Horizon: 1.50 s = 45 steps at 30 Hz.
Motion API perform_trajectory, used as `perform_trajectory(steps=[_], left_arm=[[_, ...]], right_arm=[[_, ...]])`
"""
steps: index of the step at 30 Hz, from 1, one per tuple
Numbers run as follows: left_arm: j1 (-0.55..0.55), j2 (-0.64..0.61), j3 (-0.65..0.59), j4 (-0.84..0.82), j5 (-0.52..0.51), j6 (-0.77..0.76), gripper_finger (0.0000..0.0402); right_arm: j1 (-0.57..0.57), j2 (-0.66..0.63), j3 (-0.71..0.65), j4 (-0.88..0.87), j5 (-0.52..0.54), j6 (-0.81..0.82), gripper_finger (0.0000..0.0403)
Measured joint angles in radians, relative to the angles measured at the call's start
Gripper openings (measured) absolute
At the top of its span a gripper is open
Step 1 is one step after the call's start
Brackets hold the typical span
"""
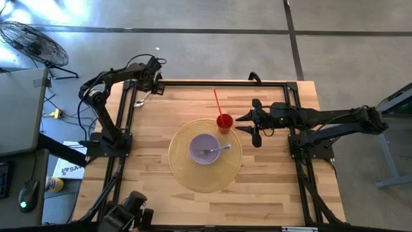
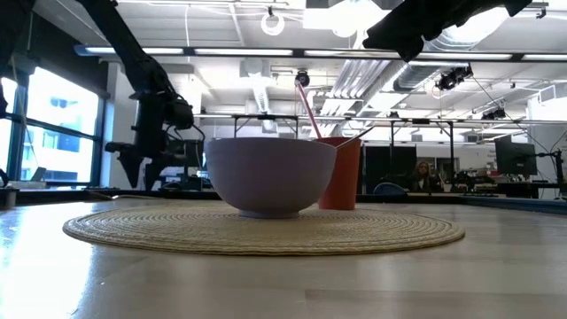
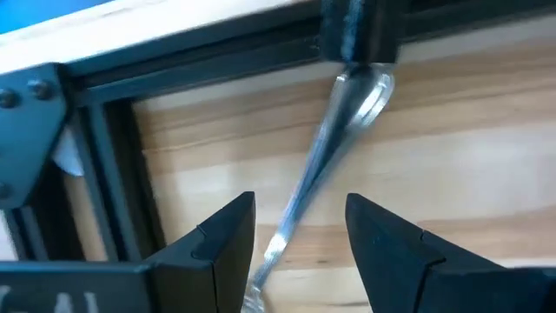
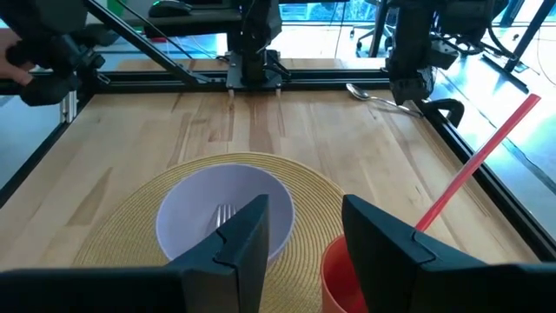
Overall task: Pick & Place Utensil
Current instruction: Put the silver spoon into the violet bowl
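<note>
A metal spoon (image 1: 140, 100) lies on the wooden table at its far left corner, close to the black frame rail; its bowl (image 3: 373, 91) points away from my left gripper. My left gripper (image 3: 300, 213) points down over the handle (image 3: 304, 187), open, one finger on each side, with no touch that I can see. It also shows in the high view (image 1: 153, 82) and the right wrist view (image 4: 408, 87). My right gripper (image 4: 304, 235) hangs open in the air beside the red cup (image 1: 224, 121), holding nothing.
A purple bowl (image 1: 201, 147) with a fork (image 1: 215, 150) in it stands on a round woven placemat (image 1: 183, 171) at the table's middle. The red cup holds a red straw (image 1: 217, 103). Black frame rails (image 1: 212, 84) run along the table's far edge and sides.
</note>
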Motion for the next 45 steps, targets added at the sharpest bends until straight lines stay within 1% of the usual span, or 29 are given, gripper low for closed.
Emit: perform_trajectory(steps=[4, 7, 13, 18, 20, 24, 32, 35, 37, 41, 45], left_arm=[[0.018, 0.019, 0.028, -0.024, 0.029, 0.035, 0.0176], [0.043, 0.059, 0.051, -0.063, 0.050, 0.068, 0.0176], [0.071, 0.139, 0.077, -0.091, 0.057, 0.122, 0.0176], [0.064, 0.144, 0.076, -0.091, 0.070, 0.165, 0.0176], [0.057, 0.144, 0.075, -0.091, 0.069, 0.172, 0.0170], [0.057, 0.146, 0.078, -0.092, 0.067, 0.172, 0.0137], [0.048, 0.149, 0.104, -0.115, 0.107, 0.168, 0.0035], [0.032, 0.149, 0.104, -0.117, 0.108, 0.168, 0.0017], [0.018, 0.149, 0.104, -0.120, 0.107, 0.156, 0.0018], [-0.020, 0.150, 0.104, -0.132, 0.099, 0.135, 0.0039], [-0.080, 0.151, 0.104, -0.181, 0.108, 0.127, 0.0047]], right_arm=[[0.000, 0.000, 0.000, 0.000, 0.001, 0.000, 0.0139], [0.000, 0.000, 0.000, 0.000, 0.001, 0.000, 0.0139], [0.000, 0.000, 0.000, 0.000, 0.001, 0.000, 0.0139], [0.000, 0.000, 0.000, 0.000, 0.001, 0.000, 0.0139], [0.000, 0.000, 0.000, 0.000, 0.001, 0.000, 0.0139], [0.000, 0.000, 0.000, 0.000, 0.001, 0.000, 0.0139], [0.000, 0.000, 0.000, 0.000, 0.001, 0.001, 0.0139], [0.000, 0.000, 0.000, 0.000, 0.001, 0.001, 0.0139], [0.000, 0.000, 0.000, 0.000, 0.001, 0.001, 0.0139], [0.000, 0.000, 0.000, 0.000, 0.001, 0.001, 0.0139], [0.000, 0.000, 0.000, 0.000, 0.001, 0.002, 0.0139]])
